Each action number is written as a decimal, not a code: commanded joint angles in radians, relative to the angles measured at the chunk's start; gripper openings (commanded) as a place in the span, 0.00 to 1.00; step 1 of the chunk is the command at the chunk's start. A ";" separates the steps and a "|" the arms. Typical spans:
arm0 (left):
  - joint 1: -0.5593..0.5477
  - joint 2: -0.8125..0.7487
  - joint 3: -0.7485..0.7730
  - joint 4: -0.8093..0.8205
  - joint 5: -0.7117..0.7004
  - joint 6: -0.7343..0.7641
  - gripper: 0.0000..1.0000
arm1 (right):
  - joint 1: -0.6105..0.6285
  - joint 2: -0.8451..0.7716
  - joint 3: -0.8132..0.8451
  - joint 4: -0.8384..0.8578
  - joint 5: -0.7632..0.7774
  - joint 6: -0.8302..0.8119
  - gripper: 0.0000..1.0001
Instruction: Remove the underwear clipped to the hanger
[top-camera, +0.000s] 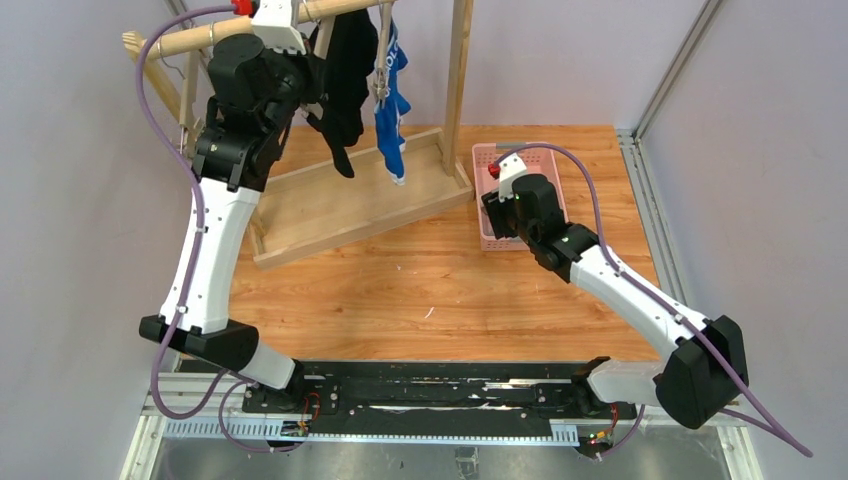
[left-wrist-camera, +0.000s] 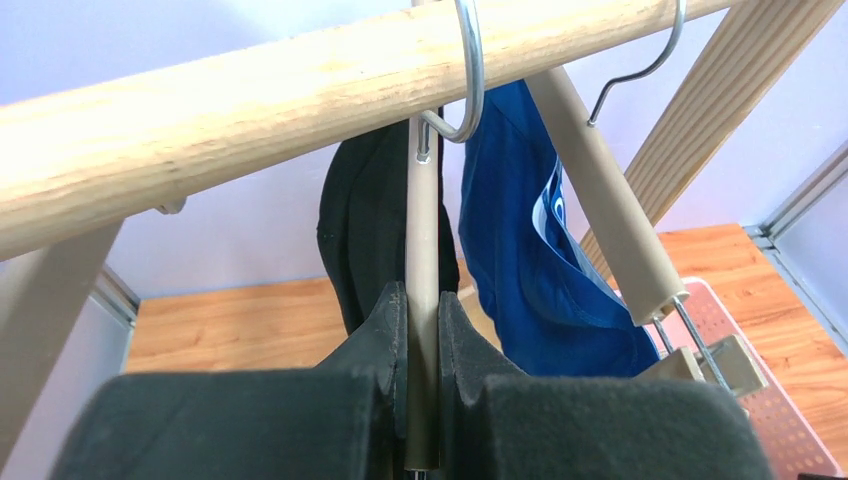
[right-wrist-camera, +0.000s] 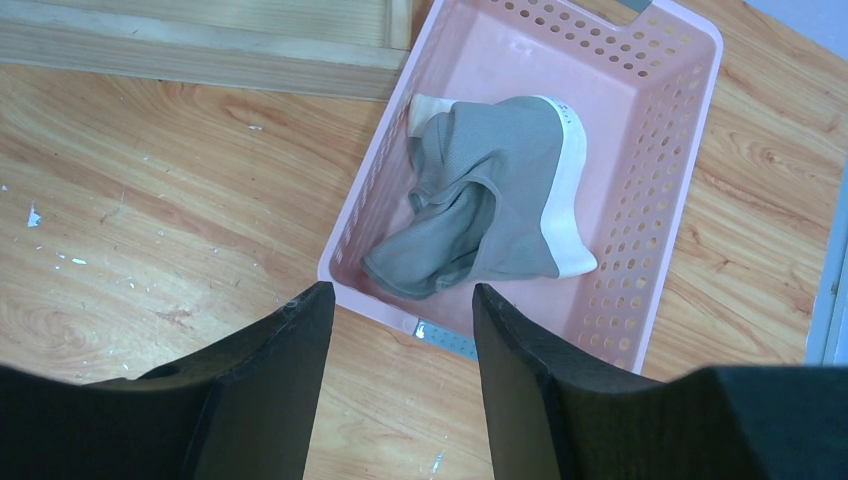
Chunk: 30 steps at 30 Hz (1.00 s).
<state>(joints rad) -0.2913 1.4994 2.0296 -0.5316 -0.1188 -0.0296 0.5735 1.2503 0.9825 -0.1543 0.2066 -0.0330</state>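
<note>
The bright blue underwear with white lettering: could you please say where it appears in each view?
Top external: the bright blue cloth underwear hangs at top centre.
Left wrist: centre right, under the wooden rail.
Right wrist: not in it.
Shared landmark: the pink perforated plastic basket.

grey underwear (right-wrist-camera: 490, 200) with a white waistband lies in a pink perforated basket (right-wrist-camera: 690, 100); at its 10 o'clock hang a tan hanger (left-wrist-camera: 422, 250), black underwear (top-camera: 345, 70) and bright blue underwear (top-camera: 392, 120) with white lettering.

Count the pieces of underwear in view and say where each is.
3. The black one and the blue one hang from hangers on the wooden rail; the grey one lies in the pink basket. Another could be hidden behind the left arm.
</note>
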 joint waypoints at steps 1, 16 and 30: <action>-0.006 -0.058 0.021 0.047 -0.007 0.044 0.00 | 0.013 0.012 -0.007 0.029 0.019 -0.001 0.54; -0.006 -0.247 -0.197 -0.043 0.010 0.087 0.00 | 0.014 0.034 0.010 0.033 -0.009 0.014 0.54; -0.006 -0.575 -0.632 -0.351 0.108 0.140 0.00 | 0.011 0.079 0.038 0.035 -0.106 -0.006 0.60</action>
<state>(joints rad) -0.2913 1.0103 1.4509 -0.7773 -0.0570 0.0673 0.5735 1.3170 0.9855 -0.1360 0.1600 -0.0277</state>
